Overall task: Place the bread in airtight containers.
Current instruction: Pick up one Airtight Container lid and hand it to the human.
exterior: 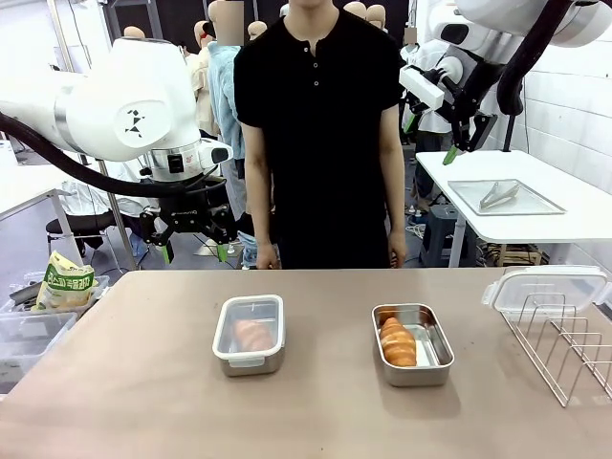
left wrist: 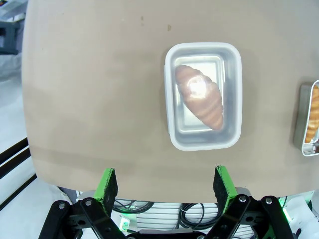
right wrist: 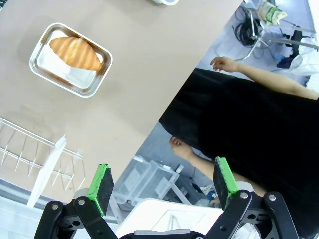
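Front view first: the left tool [exterior: 195, 252] hangs in the air above the far left edge of the surface [exterior: 134, 382], its green pads spread wide and nothing between them. The right tool [exterior: 430, 140] is raised high at the far right, well clear of the surface, jaws likewise apart and holding nothing. A person [exterior: 320, 143] in black stands at the far side, arms down.

Two steel tubs sit side by side near the middle of the surface, apart from each other. The lidded container [exterior: 222, 337] is on the left, its clear lid on top, and the covered croissant [exterior: 253, 335] shows dimly through the plastic. The open container [exterior: 413, 376] on the right has no lid, and the bare croissant [exterior: 397, 342] lies lengthwise along its left half. A loose lid [exterior: 545, 287] rests across the top of a wire rack [exterior: 564, 349] at the right edge.

From the left wrist view, the left tool [left wrist: 165, 185] looks straight down past the edge of the surface at the lidded container [left wrist: 172, 99], with the covered croissant [left wrist: 199, 102] lying on a slant inside.

From the right wrist view, the right tool [right wrist: 162, 184] is wide open and empty; the open container [right wrist: 94, 84] and the bare croissant [right wrist: 75, 52] lie far below it, with the wire rack [right wrist: 30, 149] nearby.
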Controlling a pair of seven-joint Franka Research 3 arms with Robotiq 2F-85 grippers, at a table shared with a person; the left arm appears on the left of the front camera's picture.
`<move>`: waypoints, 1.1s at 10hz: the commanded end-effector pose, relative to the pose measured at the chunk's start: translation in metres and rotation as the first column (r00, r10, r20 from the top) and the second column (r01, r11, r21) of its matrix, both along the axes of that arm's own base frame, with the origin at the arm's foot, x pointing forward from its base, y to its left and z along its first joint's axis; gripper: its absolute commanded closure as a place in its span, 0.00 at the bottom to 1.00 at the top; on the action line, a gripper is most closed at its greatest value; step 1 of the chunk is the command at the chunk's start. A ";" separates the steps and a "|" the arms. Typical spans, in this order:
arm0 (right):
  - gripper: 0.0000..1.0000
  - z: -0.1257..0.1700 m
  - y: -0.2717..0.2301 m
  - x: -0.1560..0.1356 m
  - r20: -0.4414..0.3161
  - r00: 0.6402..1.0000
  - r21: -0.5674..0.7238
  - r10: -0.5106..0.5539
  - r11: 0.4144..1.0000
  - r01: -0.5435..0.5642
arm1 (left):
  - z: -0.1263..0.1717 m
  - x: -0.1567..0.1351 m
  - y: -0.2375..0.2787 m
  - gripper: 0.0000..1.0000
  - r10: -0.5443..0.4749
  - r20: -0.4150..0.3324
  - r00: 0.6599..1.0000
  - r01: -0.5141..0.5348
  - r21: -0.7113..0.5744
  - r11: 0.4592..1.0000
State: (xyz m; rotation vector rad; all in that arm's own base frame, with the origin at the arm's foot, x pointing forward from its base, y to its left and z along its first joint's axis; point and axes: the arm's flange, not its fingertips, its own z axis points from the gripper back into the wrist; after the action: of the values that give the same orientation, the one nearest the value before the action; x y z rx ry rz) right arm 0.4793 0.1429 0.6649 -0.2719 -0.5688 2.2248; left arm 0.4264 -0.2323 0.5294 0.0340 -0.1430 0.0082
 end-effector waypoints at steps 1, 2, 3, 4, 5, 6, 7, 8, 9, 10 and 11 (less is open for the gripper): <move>0.00 -0.002 -0.008 -0.001 -0.019 1.000 -0.023 -0.004 1.000 0.003 | 0.001 0.000 0.002 0.00 0.001 0.001 1.000 -0.001 -0.004 1.000; 0.00 0.000 -0.027 -0.002 -0.014 0.999 -0.015 -0.033 0.999 0.033 | 0.001 0.000 0.002 0.00 0.001 0.001 1.000 -0.001 -0.004 1.000; 0.00 0.000 -0.054 -0.001 -0.029 0.997 -0.010 -0.068 0.998 0.068 | 0.001 0.000 0.002 0.00 0.001 0.001 1.000 -0.001 -0.004 1.000; 0.00 -0.007 -0.090 0.004 -0.078 0.991 0.006 -0.110 0.994 0.111 | 0.001 0.000 0.002 0.00 0.001 0.001 1.000 -0.001 -0.004 1.000; 0.00 -0.016 -0.121 0.009 -0.115 0.985 0.033 -0.126 0.991 0.131 | 0.001 0.000 0.002 0.00 0.001 0.001 1.000 -0.001 -0.004 1.000; 0.00 -0.026 -0.152 0.014 -0.135 0.978 0.065 -0.157 0.984 0.167 | 0.001 0.000 0.002 0.00 0.001 0.001 1.000 -0.001 -0.004 1.000; 0.00 -0.037 -0.176 0.014 -0.152 0.976 0.095 -0.154 0.981 0.169 | 0.001 0.000 0.002 0.00 0.001 0.001 1.000 -0.001 -0.004 1.000; 0.00 -0.052 -0.198 0.014 -0.206 0.960 0.084 -0.189 0.974 0.210 | 0.001 0.000 0.002 0.00 0.001 0.001 1.000 -0.001 -0.004 1.000; 0.00 -0.066 -0.211 0.013 -0.227 0.937 0.053 -0.267 0.957 0.285 | 0.001 0.000 0.002 0.00 0.001 0.001 1.000 -0.001 -0.004 1.000; 0.00 -0.079 -0.217 0.009 -0.226 0.931 0.046 -0.286 0.952 0.304 | 0.001 0.000 0.002 0.00 0.001 0.001 1.000 -0.001 -0.004 1.000; 0.00 -0.093 -0.221 0.002 -0.220 0.929 0.056 -0.298 0.947 0.317 | 0.001 0.000 0.002 0.00 0.001 0.001 1.000 -0.001 -0.004 1.000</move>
State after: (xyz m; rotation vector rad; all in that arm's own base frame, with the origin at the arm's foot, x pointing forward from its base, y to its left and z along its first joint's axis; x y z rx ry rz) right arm 0.4885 -0.0885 0.5798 -0.0509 -0.4606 1.9130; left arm 0.4264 -0.2323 0.5295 0.0341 -0.1433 0.0084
